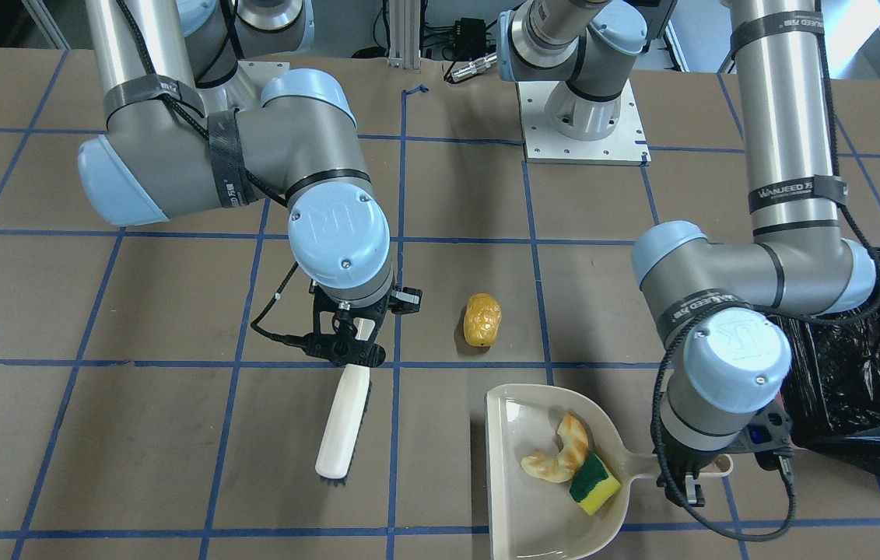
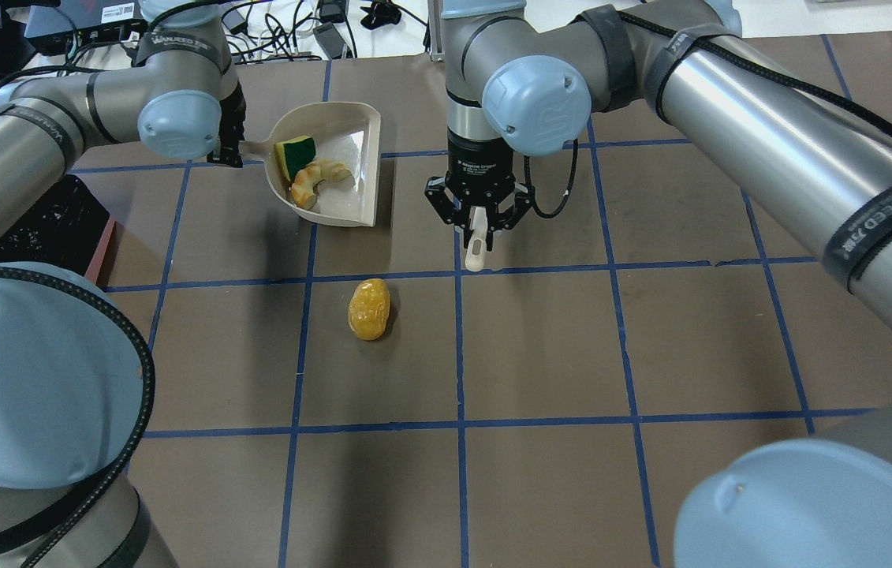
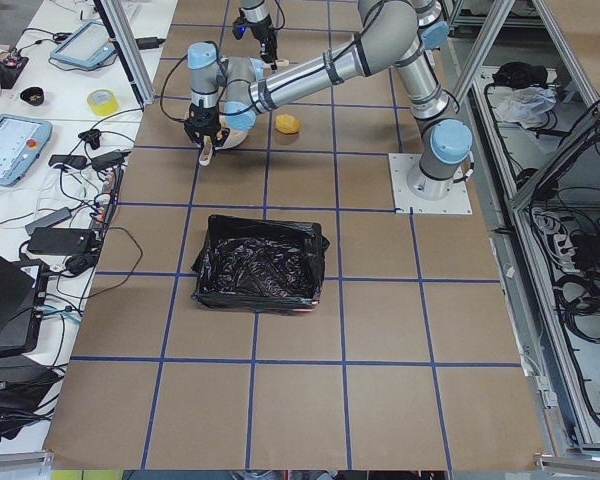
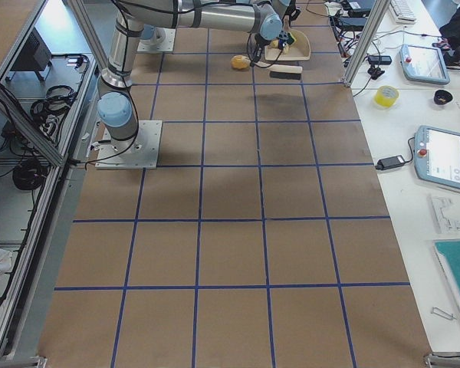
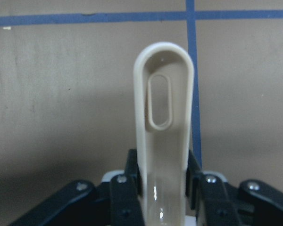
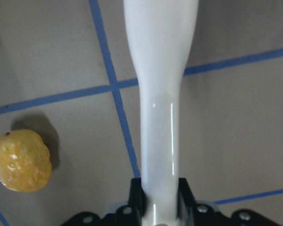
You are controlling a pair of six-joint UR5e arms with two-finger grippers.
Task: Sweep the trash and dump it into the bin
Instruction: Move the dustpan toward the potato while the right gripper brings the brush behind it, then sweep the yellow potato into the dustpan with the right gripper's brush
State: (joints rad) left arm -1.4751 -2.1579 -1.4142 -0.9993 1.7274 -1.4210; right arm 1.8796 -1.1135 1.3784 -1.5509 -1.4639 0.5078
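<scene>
Exterior front-facing view: the right gripper [image 1: 350,342] is clamped on the handle of the brush [image 1: 340,426]. The left gripper [image 5: 163,169] is closed on the handle of the dustpan [image 1: 508,498] (the wrist view shows it pinched between both fingers). The bread [image 1: 560,459] and sponge [image 1: 594,484] lie touching in the pan, near its handle. The potato [image 1: 482,320] sits on the table [image 1: 175,311], between brush and pan, apart from both. The bin [image 1: 860,373] stands behind the left arm.
</scene>
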